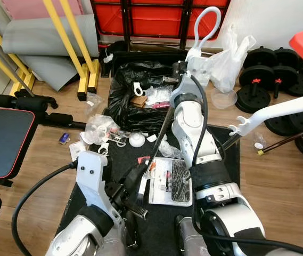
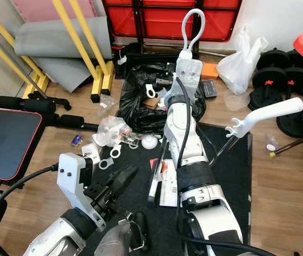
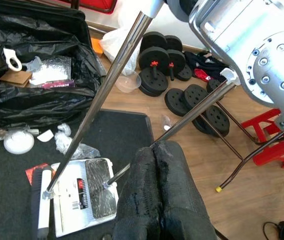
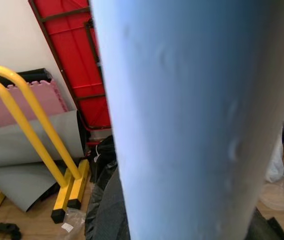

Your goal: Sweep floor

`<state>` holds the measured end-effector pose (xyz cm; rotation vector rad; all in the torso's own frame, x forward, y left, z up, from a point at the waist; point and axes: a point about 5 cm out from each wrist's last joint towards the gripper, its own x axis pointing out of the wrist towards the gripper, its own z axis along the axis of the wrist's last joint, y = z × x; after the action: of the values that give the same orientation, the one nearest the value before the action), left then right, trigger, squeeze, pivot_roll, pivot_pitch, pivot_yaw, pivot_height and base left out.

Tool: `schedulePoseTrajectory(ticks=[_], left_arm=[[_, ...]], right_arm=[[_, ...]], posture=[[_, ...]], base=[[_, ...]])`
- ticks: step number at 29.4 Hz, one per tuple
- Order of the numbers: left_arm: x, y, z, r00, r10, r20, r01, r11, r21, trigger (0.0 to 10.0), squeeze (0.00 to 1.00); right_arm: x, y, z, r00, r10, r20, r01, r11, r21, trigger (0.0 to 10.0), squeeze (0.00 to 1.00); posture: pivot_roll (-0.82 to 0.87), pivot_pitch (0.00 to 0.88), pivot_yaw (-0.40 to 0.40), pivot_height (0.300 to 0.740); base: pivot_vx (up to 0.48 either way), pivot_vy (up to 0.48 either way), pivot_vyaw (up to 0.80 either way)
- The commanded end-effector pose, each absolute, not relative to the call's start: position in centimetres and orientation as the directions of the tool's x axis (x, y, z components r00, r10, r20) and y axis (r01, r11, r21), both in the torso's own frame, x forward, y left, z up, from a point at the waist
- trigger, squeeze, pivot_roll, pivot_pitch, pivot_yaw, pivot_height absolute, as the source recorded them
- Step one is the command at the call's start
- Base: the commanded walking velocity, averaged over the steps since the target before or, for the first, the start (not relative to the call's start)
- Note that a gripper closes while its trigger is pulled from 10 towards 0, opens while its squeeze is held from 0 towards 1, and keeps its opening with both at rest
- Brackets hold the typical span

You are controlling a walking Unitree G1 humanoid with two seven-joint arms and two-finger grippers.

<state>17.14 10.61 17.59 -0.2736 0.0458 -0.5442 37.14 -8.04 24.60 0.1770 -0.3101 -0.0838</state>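
Black mat (image 1: 231,160) strewn with wrappers (image 1: 100,128); sweeping barely begun. Right gripper (image 1: 193,63) clamps the broom handle (image 1: 204,24) (raised upright), left gripper (image 3: 156,200) shut on nothing, pan (image 1: 170,181) mid-mat.

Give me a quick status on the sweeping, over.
Right gripper up on the broom handle. Left gripper shut, low over the black mat. Broom head beside the dustpan. Litter ahead by the black bag.
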Motion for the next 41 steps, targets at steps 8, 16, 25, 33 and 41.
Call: schedulePoseTrajectory(ticks=[8, 16, 25, 33, 41], left_arm=[[17.0, 10.6, 17.1, 0.844, -0.536, 0.005, 0.515, 0.809, -0.282, 10.0, 0.0], [17.1, 10.6, 17.1, 0.845, -0.534, 0.007, 0.514, 0.81, -0.281, 10.0, 0.0], [17.2, 10.6, 17.0, 0.844, -0.536, 0.006, 0.516, 0.808, -0.284, 10.0, 0.0], [17.0, 10.5, 16.8, 0.842, -0.54, 0.004, 0.518, 0.805, -0.289, 10.0, 0.0], [17.0, 10.5, 16.8, 0.84, -0.542, 0.004, 0.519, 0.803, -0.291, 10.0, 0.0]], right_arm=[[37.2, -8.9, 25.6, 0.939, -0.141, 0.314, 0.114, 0.988, 0.103, 10.0, 0.0], [37.2, -8.6, 27.1, 0.927, -0.147, 0.344, 0.102, 0.984, 0.146, 10.0, 0.0], [37.6, -9.7, 27.3, 0.933, -0.201, 0.298, 0.179, 0.979, 0.1, 10.0, 0.0], [38.0, -11.6, 27.2, 0.924, -0.29, 0.247, 0.278, 0.957, 0.083, 10.0, 0.0], [38.0, -11.3, 27.5, 0.925, -0.289, 0.248, 0.269, 0.957, 0.111, 10.0, 0.0]], posture=[[-0.08, 0.336, -0.002, 0.74], [-0.08, 0.331, -0.005, 0.74], [-0.08, 0.321, -0.006, 0.74], [-0.08, 0.302, -0.006, 0.74], [-0.08, 0.308, -0.005, 0.74]], base=[[0.0, 0.0, 0.0], [0.0, 0.0, 0.0], [0.0, 0.0, 0.0], [0.0, 0.0, 0.0], [0.0, 0.0, 0.0]])
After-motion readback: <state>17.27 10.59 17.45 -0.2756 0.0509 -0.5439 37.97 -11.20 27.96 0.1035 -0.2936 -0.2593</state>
